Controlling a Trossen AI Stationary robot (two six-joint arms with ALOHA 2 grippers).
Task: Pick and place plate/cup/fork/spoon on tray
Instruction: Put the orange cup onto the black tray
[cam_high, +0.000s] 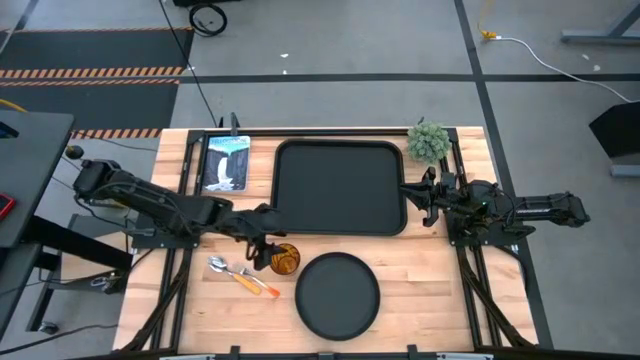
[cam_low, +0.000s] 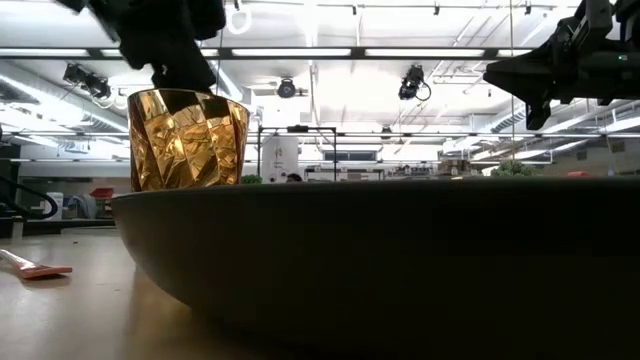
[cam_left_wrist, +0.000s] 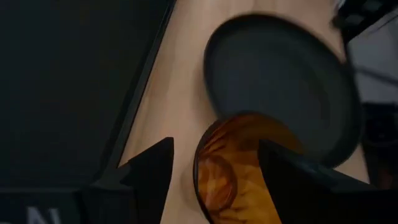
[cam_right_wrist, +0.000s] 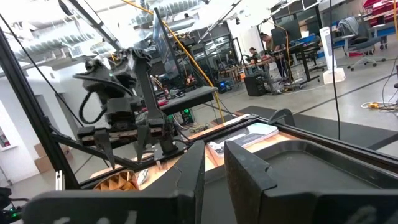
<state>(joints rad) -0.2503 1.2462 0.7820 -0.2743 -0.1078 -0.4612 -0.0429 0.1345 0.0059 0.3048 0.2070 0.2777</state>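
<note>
The amber ribbed cup (cam_high: 286, 260) stands on the wood between the tray (cam_high: 340, 150) and the round black plate (cam_high: 338, 293). In the low view the plate's rim hides the base of the cup (cam_low: 188, 138). My left gripper (cam_high: 266, 250) is open at the cup, slanting down from the table's left. In the left wrist view (cam_left_wrist: 216, 146), one finger stands outside the rim with bare wood between them. The other finger lies over the cup (cam_left_wrist: 239, 143). The fork and spoon (cam_high: 240, 275) lie on the table, left of the cup. My right gripper (cam_high: 412, 196) is shut and empty above the tray's right edge. My left gripper has its fingers on either side of the cup's rim (cam_left_wrist: 198, 171). The outer finger (cam_left_wrist: 152, 171) is clear of the rim. The other finger (cam_left_wrist: 292, 180) covers the cup's far side, and I cannot tell whether it touches the cup.
A green plant ball (cam_high: 428, 142) sits at the tray's far right corner. A picture book (cam_high: 226, 163) lies left of the tray. Bare wood shows right of the plate (cam_high: 430, 290).
</note>
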